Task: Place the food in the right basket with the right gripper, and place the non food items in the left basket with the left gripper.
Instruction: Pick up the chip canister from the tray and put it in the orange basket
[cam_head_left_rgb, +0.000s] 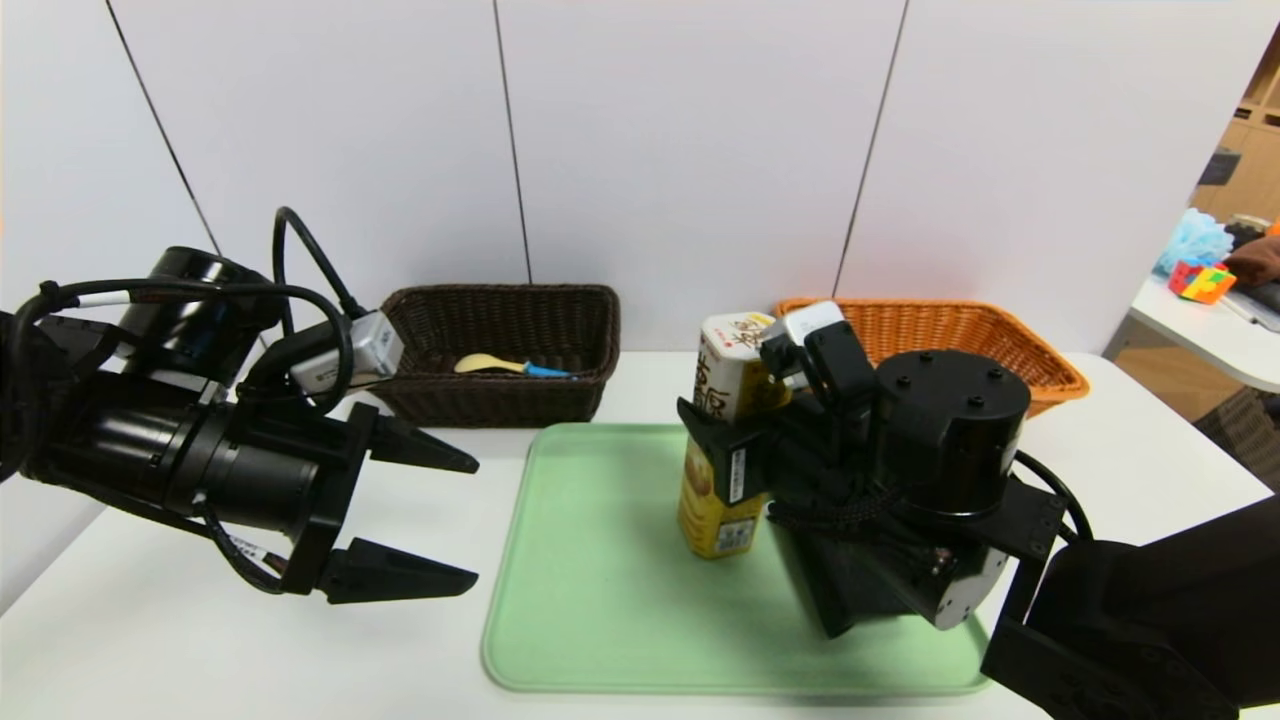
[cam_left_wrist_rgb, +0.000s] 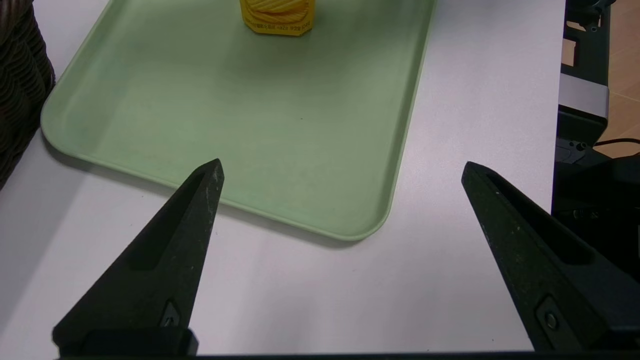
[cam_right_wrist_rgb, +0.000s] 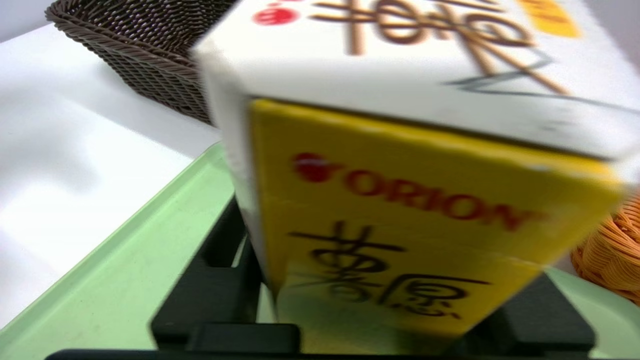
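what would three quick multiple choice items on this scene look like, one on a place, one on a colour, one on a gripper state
1. Where does the yellow and white snack box stand?
A. on the light green plastic tray
B. inside the orange basket
C. on the bare white table

2. What colour is the woven basket that holds the yellow spoon with a blue handle?
A. orange
B. dark brown
C. green

3. How is the left gripper set?
A. shut on the spoon
B. shut on nothing
C. open, holding nothing

Answers:
1 A: the box's base sits on the tray in the head view, with the right gripper clamped round it.
2 B: the spoon lies in the dark brown basket; the orange woven basket is the other one.
3 C: its two fingers are spread wide over the white table beside the tray, nothing between them.
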